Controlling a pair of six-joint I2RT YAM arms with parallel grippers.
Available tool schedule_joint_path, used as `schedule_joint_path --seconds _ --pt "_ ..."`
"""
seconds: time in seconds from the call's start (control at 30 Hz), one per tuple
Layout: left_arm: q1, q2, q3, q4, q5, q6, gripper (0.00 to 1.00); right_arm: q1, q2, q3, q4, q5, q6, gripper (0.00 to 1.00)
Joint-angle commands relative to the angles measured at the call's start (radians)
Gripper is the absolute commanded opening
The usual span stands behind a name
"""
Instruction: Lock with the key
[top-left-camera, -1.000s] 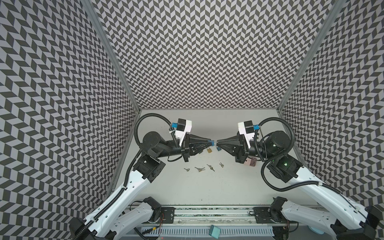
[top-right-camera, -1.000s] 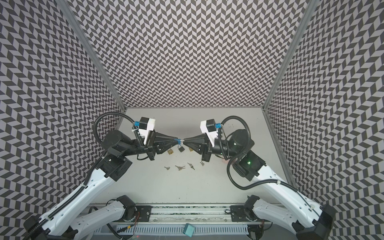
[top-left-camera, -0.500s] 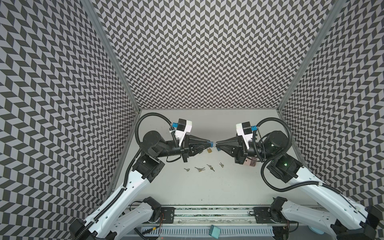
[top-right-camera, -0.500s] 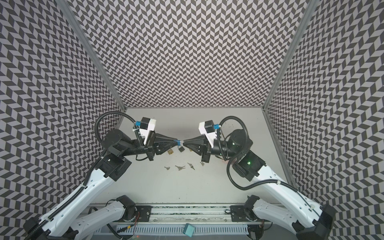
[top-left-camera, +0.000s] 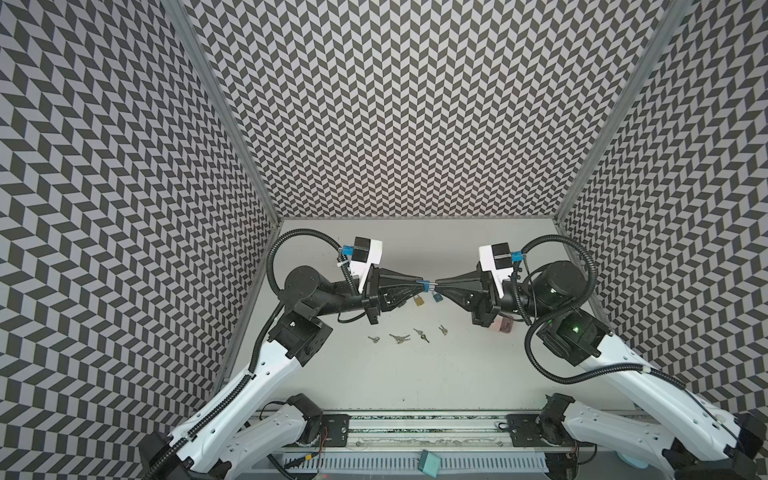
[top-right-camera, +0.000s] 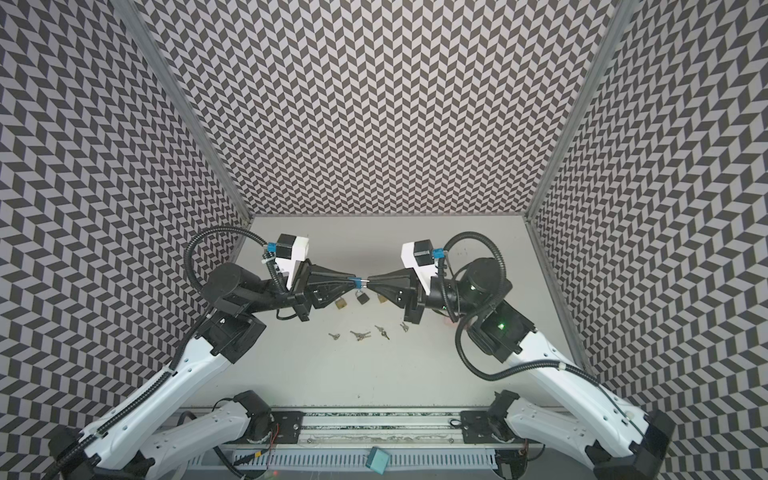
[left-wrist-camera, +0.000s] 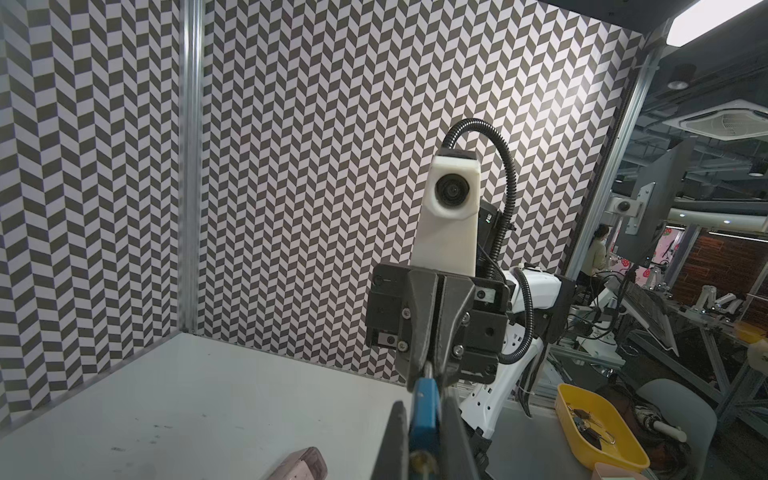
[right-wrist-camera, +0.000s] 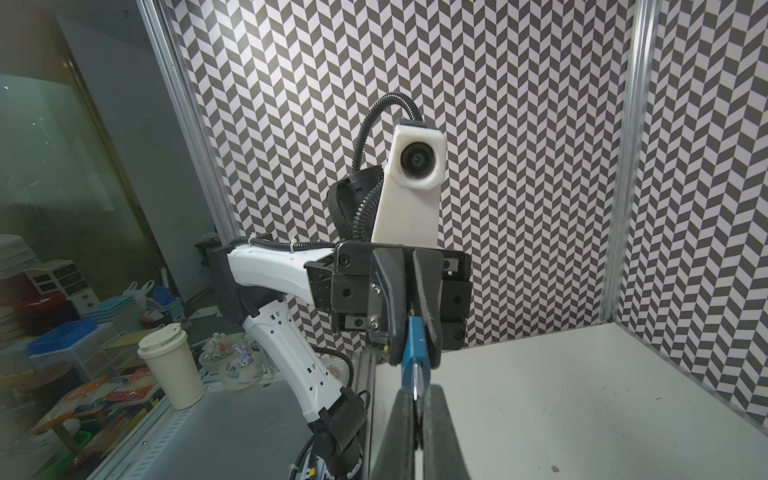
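Nothing has visibly moved in a second: both top views show the left gripper (top-left-camera: 419, 283) clamped on the blue lock (top-left-camera: 424, 284), right gripper (top-left-camera: 439, 285) closed on its shackle (top-left-camera: 432, 284), tip to tip above the table (top-left-camera: 415, 374). Left wrist view, then right, show the lock (left-wrist-camera: 424, 405) edge-on between closed fingers; an off-axis twist could slip the shackle.

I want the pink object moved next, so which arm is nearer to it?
Right. The right arm has its wrist over the pink object; the left arm is on the opposite side, reaching only to the middle.
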Motion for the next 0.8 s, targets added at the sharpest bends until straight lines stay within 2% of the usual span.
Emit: schedule_joint_path --seconds 0.0,0.03,0.17,0.27,0.53,0.63,0.77 --pt "0.006 0.003 -0.017 -0.046 0.019 0.002 0.00 0.035 -0.007 -0.006 0.022 0.002 0.011 0.00" --pt "0.023 -0.001 -0.015 -0.043 0.031 -0.005 0.00 0.027 -0.015 -0.011 0.017 0.004 0.013 0.04" --pt "0.070 -0.023 -0.015 -0.029 0.072 -0.023 0.00 -0.015 -0.046 -0.041 0.024 -0.015 0.053 0.36" --pt "0.074 -0.032 -0.018 -0.005 0.089 -0.044 0.00 -0.021 -0.050 -0.055 0.032 -0.029 0.075 0.47" --pt "0.058 -0.039 -0.041 0.063 0.111 -0.104 0.00 -0.019 -0.027 -0.044 0.037 -0.088 0.055 0.62" --pt "0.048 -0.039 -0.039 0.066 0.111 -0.104 0.00 -0.015 -0.008 -0.023 0.021 -0.081 0.031 0.62" --pt "0.036 -0.036 -0.040 0.079 0.107 -0.109 0.00 -0.005 0.016 0.009 -0.049 -0.018 -0.035 0.59"
